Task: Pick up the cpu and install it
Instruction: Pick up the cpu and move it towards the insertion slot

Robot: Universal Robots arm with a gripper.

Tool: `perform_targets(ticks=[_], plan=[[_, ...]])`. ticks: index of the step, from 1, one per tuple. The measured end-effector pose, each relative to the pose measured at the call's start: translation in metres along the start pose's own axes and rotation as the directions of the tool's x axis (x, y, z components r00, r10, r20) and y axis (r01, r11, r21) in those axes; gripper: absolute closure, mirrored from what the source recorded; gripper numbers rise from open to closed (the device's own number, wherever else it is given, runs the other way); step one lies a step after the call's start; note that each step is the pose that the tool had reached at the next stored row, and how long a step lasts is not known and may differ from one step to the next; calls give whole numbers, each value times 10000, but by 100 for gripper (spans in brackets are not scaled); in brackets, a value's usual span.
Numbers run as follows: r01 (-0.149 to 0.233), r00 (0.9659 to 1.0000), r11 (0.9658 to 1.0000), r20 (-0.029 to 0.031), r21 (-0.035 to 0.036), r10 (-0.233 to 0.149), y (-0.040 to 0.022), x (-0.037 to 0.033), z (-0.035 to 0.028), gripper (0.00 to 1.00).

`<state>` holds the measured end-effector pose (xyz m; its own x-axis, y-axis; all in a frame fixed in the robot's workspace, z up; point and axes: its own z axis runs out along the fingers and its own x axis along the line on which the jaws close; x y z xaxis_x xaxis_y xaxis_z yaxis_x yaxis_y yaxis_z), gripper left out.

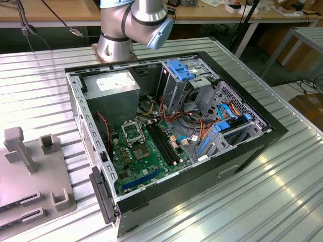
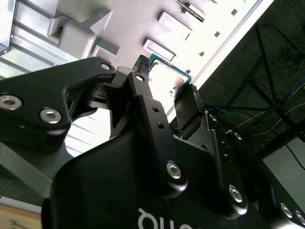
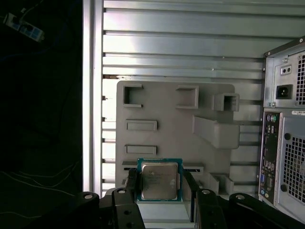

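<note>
Cpu point(image 3: 159, 180) — flat square chip, shiny silver-grey top — sits clamped in your black metal gripper point(image 3: 159, 187); matte grey tray point(image 1: 30, 176) lies at the exterior view's lower left.

The cpu point(image 3: 159, 180) — square, silver-topped, green-edged — sits level, clamped between the jaws.

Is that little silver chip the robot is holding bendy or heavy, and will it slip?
The cpu is probably stiff: it sits flat and straight, held by its edges in the gripper. It is likely light, being thin and small beside the grey tray. Its shiny metal top looks smooth, so it might slip from a loose grip.
</note>
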<state>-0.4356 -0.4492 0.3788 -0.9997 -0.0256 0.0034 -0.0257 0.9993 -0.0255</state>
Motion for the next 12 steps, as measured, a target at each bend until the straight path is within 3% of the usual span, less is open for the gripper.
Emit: perform_targets(ticks=[12], plan=[[0, 10000, 10000, 1, 0, 0, -1, -2, -35, 53]])
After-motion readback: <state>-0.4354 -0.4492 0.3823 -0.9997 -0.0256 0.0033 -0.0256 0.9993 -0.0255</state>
